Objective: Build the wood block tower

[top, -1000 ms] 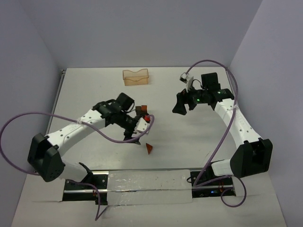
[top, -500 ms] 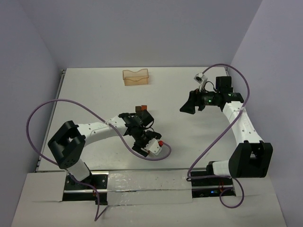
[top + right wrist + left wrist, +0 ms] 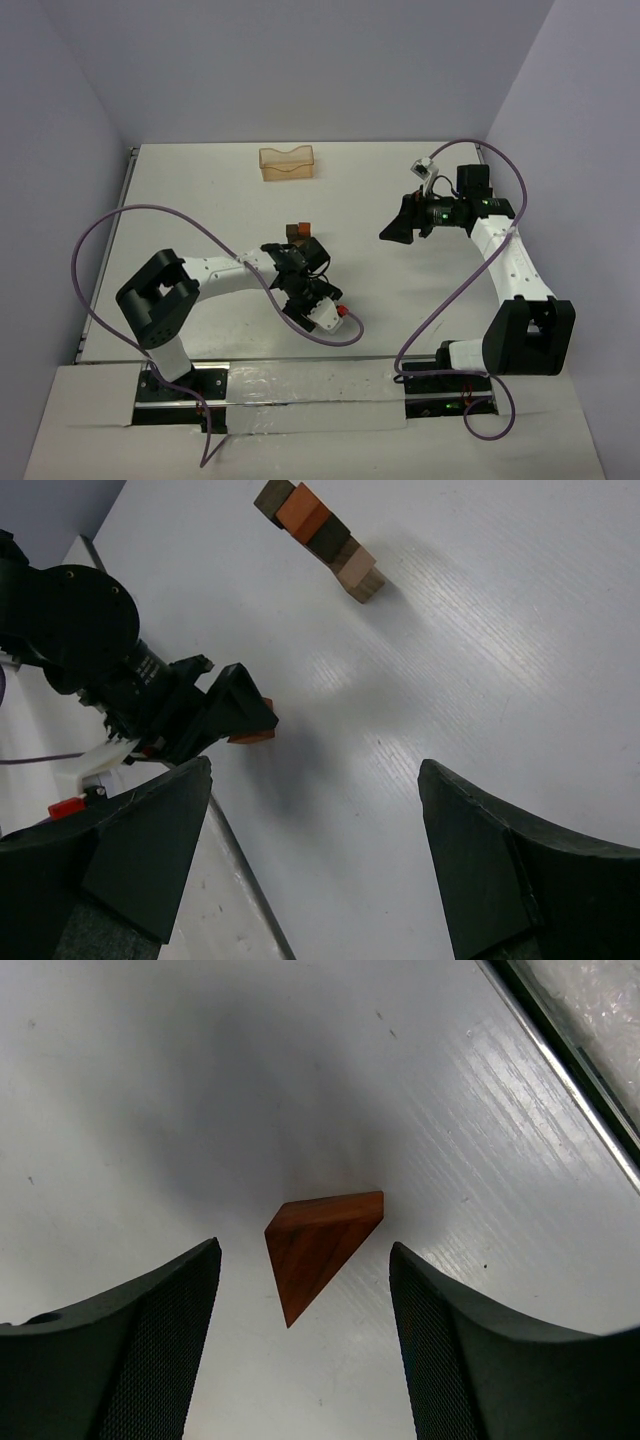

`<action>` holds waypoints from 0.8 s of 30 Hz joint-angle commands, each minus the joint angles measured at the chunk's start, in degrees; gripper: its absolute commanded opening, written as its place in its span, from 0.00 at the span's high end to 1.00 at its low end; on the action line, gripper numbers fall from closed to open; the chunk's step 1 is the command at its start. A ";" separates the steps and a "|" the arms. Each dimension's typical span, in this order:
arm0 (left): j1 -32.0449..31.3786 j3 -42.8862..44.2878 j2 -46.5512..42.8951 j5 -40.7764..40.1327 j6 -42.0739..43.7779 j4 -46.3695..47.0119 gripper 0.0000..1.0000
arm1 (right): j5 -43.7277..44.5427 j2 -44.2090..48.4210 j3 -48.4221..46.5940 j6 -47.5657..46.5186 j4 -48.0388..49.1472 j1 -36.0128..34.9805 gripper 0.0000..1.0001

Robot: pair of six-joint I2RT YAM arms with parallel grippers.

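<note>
The left end effector (image 3: 304,1260) is spread wide. Its two dark fingers (image 3: 150,1340) stand on each side of a reddish-brown wedge (image 3: 322,1245) without touching it. The wedge lies on the white counter (image 3: 190,200), close to the near edge and about midway along it. In the left wrist view, bare counter shows on both sides of the wedge. In the top view the wrist of this arm covers the wedge, so it is not seen there. On the white mount of this wrist sits a small red part (image 3: 342,312). If something is written on it, it is too small to read.

The right end effector (image 3: 315,780) is also spread wide and pinches nothing. It hangs over the right half of the counter, well apart from the blocks, and points toward the left side. A small green light (image 3: 437,212) shines on its wrist.

The wood block tower (image 3: 297,233) stands near the middle of the counter, just beside the left arm's wrist on the far side. In the right wrist view it shows dark brown, orange-red and tan blocks in one stack. A pale orange translucent tray (image 3: 287,162) stands near the far edge, well apart from the tower. Purple cables (image 3: 150,207) loop from both arms. A dark rail (image 3: 565,1050) runs along the near edge.
</note>
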State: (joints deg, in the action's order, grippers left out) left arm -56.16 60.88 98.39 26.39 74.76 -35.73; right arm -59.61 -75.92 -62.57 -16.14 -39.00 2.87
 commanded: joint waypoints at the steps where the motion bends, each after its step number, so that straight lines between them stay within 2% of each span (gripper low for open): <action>1: -0.41 1.55 1.14 1.42 2.16 1.22 0.26 | -2.35 0.44 -0.64 -0.05 -0.05 0.29 0.09; 9: -0.97 -0.44 1.56 -0.27 2.47 2.79 0.32 | -3.42 -0.22 -0.72 -0.12 -0.08 0.29 0.09; 16: -1.28 -1.05 0.38 -1.00 0.84 4.50 0.48 | -4.65 -1.27 -0.58 1.01 0.44 0.36 0.08; 24: -2.24 -2.10 -1.50 -2.96 -4.06 7.52 0.57 | -6.58 -1.47 1.30 4.07 2.53 0.29 0.07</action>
State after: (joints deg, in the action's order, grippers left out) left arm -57.60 59.43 99.49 23.92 73.89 -32.07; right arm -63.21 -77.21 -62.27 -14.25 -38.63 2.90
